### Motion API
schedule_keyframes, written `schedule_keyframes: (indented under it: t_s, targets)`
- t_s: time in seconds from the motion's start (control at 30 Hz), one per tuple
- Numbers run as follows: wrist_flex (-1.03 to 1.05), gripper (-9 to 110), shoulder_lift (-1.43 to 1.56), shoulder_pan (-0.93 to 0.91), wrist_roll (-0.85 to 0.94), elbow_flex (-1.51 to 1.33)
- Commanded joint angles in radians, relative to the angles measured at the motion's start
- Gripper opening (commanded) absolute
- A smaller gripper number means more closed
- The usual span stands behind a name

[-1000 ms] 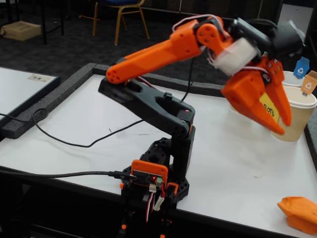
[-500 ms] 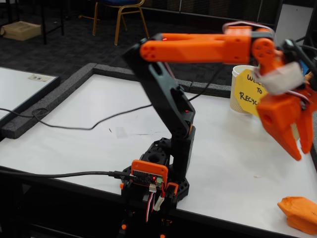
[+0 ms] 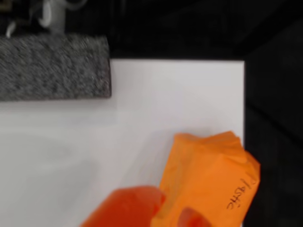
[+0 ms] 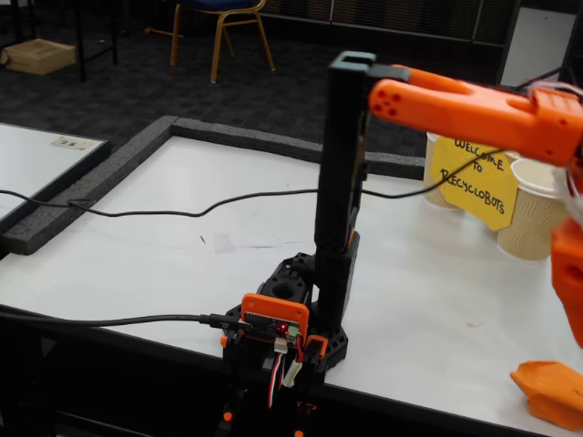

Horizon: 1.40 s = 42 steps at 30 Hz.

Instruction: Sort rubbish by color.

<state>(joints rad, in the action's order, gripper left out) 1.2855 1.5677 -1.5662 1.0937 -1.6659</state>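
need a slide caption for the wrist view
Wrist view: orange claw above an orange paper wad lying at the white table's edge.

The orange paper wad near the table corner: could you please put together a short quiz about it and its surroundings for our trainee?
1. True or false: in the wrist view, the orange paper wad lies next to the table edge.
2. Which colour is the sign leaning by the paper cups in the fixed view: A) green, B) yellow, C) blue?
3. Fill in: the pincer fingertips enter the wrist view from the ____ edge.

Key
1. True; the wad sits at the white surface's right border.
2. B.
3. Bottom; whether the pincer is open or shut cannot be told.
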Motion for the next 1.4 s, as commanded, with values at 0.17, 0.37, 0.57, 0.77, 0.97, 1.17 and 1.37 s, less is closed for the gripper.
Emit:
schedule_keyframes:
  t_s: [0.17,0.37,0.57,0.77,0.97,1.17,1.37]
  targets:
    - [-0.002,0,0.018,-0.032,0.169,0.141]
    - [0.026,7,0.018,-0.032,0.225,0.17]
    - [0.025,10,-0.044,-0.026,0.23,0.225]
    - [0.014,16,-0.16,-0.029,0.278,0.253]
    - [0.005,18,-0.23,-0.029,0.278,0.235]
    - [-0.067,18,-0.232,-0.029,0.27,0.261]
    - [-0.064,11,-0.227,-0.025,0.212,0.359]
